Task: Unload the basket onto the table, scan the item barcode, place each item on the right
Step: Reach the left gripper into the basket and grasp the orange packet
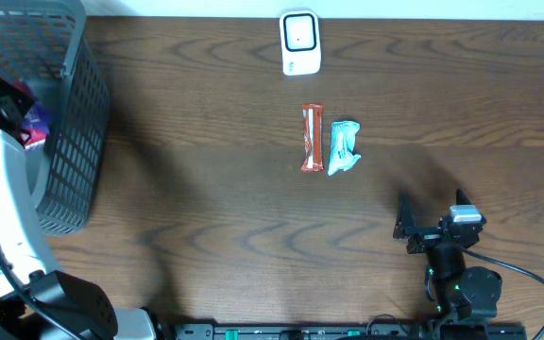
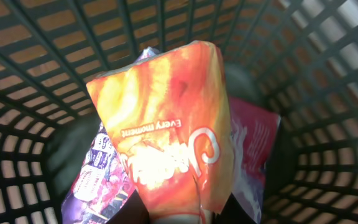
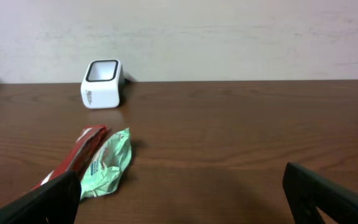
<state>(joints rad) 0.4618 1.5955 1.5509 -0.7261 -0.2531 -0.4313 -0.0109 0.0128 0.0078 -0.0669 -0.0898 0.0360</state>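
- Overhead: the grey mesh basket (image 1: 69, 142) stands at the table's (image 1: 206, 236) far left corner, cut off by the frame edge.
- The left gripper (image 1: 12, 109) reaches down inside it. Its tips are lost among dark parts, so the jaws cannot be read from here.
- A bit of pink and purple wrapping (image 1: 34, 125) shows beside it; which pack this is cannot be told.
- The white scanner (image 1: 300, 42) sits at the far edge, middle.
- Nearer lie a red bar (image 1: 312, 139) and a green pack (image 1: 342, 147), side by side and touching.
- The right gripper (image 1: 431, 215) rests low at the near right, well apart from both, jaws spread wide with nothing between them.
- Left wrist: an orange bag (image 2: 166, 137) fills the middle, inside the basket, its print upside down ("Every moment" is legible, the big logo is not).
- Its lower end narrows and runs off the bottom edge, where the dark jaw tips show on either side of it. They are apart, clamped on that end.
- Behind it lie a purple pack (image 2: 95, 180) on the left and a pink pack (image 2: 253, 149) on the right, both half hidden by the bag.
- Right wrist: two dark fingertips (image 3: 48, 199) poke in at the bottom corners, far apart, blurred and cut off.
- Ahead, the bar is partly hidden by the left tip. The green pack lies against it and the scanner stands beyond, near the wall.
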